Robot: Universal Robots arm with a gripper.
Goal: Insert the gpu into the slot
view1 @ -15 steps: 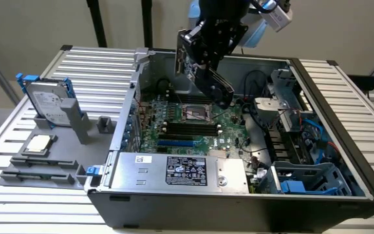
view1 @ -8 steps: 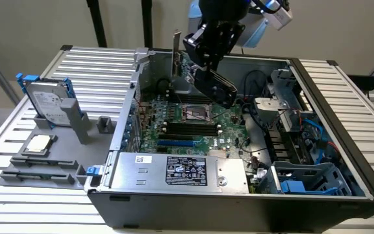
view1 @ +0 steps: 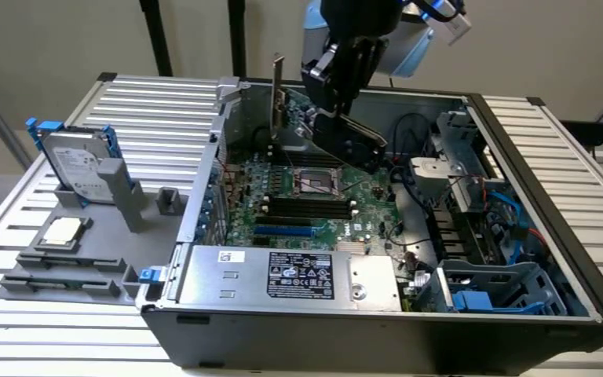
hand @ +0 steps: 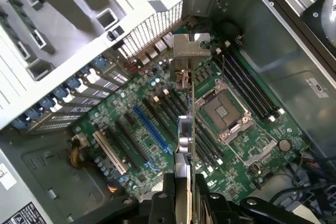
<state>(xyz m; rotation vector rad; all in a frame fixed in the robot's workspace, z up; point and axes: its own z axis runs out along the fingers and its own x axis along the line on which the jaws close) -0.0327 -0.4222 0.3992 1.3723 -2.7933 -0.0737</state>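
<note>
The gpu is a flat black card hanging tilted above the motherboard inside the open computer case, with its metal bracket standing upright at the exterior view's left. My gripper is shut on the card's upper edge. In the wrist view my gripper clasps the gpu, seen edge-on, with its silver bracket at the far end. The slot is a bright-blue strip on the board, near the power supply. In the wrist view the slot lies beside the card's edge line, apart from it.
A silver power-supply box fills the case's near side. Black memory slots and the processor socket lie under the card. Cables and a blue-clipped drive cage crowd the exterior view's right. A hard drive stands on a grey fixture outside the case.
</note>
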